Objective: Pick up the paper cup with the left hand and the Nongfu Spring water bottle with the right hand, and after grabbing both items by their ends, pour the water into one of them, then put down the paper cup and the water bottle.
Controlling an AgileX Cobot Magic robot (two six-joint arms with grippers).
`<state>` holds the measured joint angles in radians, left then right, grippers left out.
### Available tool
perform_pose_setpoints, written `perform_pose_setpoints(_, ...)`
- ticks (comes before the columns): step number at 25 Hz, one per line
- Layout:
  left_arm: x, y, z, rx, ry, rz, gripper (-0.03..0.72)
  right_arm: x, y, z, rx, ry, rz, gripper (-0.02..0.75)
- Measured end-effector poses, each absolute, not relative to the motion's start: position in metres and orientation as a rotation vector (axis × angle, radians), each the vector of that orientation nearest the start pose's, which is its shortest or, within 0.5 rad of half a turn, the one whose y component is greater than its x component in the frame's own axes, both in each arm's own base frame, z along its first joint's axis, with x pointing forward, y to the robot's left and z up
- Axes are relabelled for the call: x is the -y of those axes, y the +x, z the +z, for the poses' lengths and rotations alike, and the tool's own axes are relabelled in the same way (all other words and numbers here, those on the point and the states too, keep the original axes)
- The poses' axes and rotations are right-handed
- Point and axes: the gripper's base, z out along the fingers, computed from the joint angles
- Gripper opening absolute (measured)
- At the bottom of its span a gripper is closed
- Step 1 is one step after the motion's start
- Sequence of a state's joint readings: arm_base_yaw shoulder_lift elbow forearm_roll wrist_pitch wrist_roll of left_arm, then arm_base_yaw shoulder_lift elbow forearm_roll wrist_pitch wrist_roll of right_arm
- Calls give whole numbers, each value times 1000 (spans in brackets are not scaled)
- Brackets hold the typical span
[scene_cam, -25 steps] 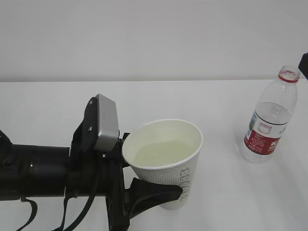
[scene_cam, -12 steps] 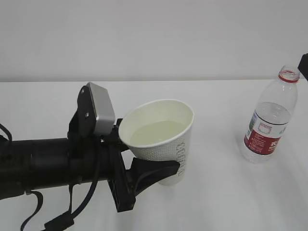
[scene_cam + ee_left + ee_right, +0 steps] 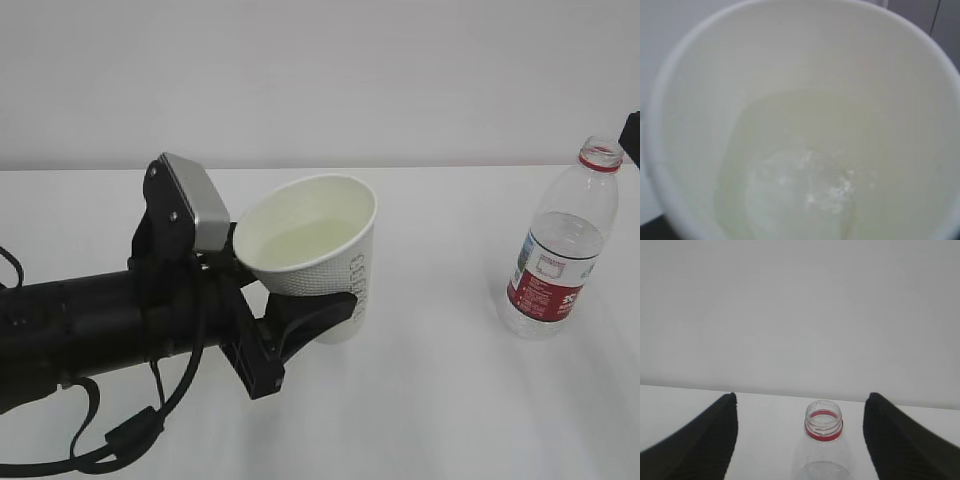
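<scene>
While the left hand (image 3: 300, 325) clamps the paper cup (image 3: 320, 260) tilted off the table (image 3: 440, 400) w/ water (image 3: 800, 175) pooled inside, the right hand (image 3: 800, 440) sits open, fingers either side of the standing Nongfu Spring water bottle (image 3: 560, 250), apparently released.

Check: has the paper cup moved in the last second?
Yes. The paper cup, held by the left hand, has shifted left and up, widening its gap from the standing Nongfu Spring water bottle.
</scene>
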<state>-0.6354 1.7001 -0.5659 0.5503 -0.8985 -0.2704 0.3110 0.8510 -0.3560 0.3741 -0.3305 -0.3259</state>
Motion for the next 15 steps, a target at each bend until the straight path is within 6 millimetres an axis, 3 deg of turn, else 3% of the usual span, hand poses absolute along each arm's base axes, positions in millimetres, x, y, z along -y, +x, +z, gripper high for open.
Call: perform_pose_setpoints(15, 179, 245, 173, -1653, 791, -652, 496, -42, 167, 273, -1665, -145, 158, 589)
